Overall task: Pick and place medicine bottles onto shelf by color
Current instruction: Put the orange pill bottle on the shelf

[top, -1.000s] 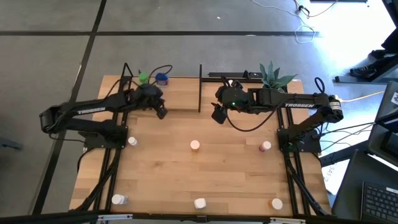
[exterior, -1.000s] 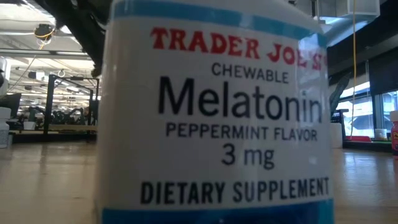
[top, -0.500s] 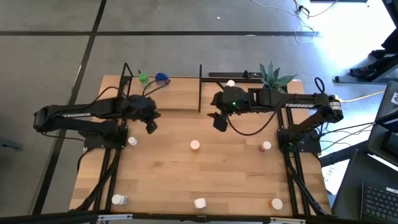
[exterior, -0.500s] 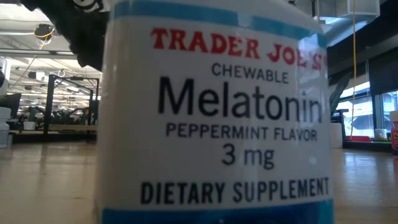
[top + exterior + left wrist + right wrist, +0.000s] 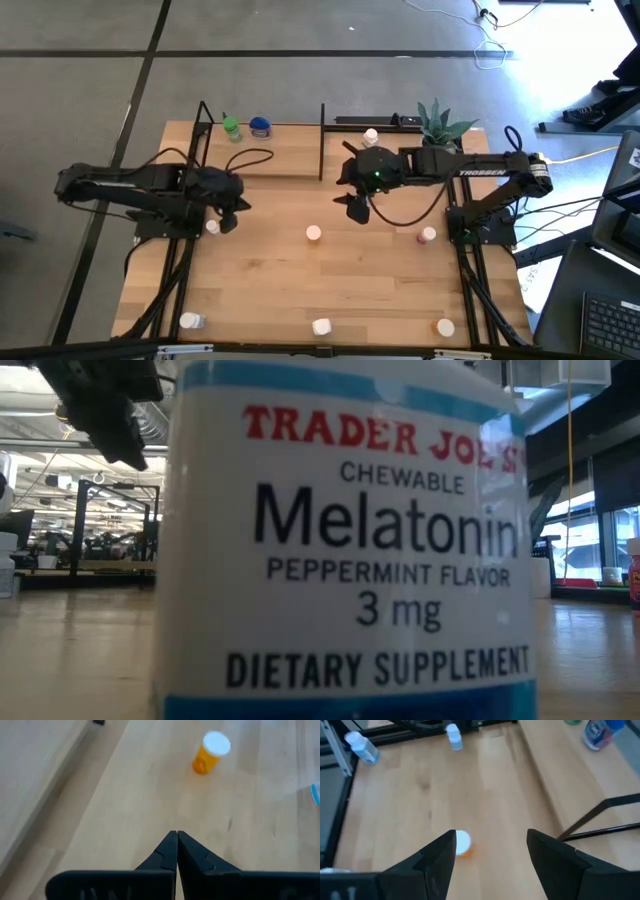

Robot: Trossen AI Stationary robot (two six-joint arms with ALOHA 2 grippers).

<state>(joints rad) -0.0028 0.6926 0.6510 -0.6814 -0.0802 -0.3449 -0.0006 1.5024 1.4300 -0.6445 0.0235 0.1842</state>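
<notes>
Jaws over wooden table [image 5: 380,290], shelf [image 5: 290,150] behind, concrete floor around.

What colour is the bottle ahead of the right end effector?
Orange body, white cap; the bottle shows best in the right wrist view.

Stood at the far right corner of the wooden table [image 5: 270,270]: a potted green plant [image 5: 440,122]. Trailed off the table's right edge onto the grey floor [image 5: 90,90]: a yellow cable [image 5: 580,157]. Lay beyond the far edge on that floor: a white cable [image 5: 490,50]. Sat past the near right corner: a dark laptop keyboard [image 5: 610,325]. Showed behind the tabletop in the low view: a bright hall with black frames [image 5: 90,525] and windows [image 5: 600,545].
</notes>
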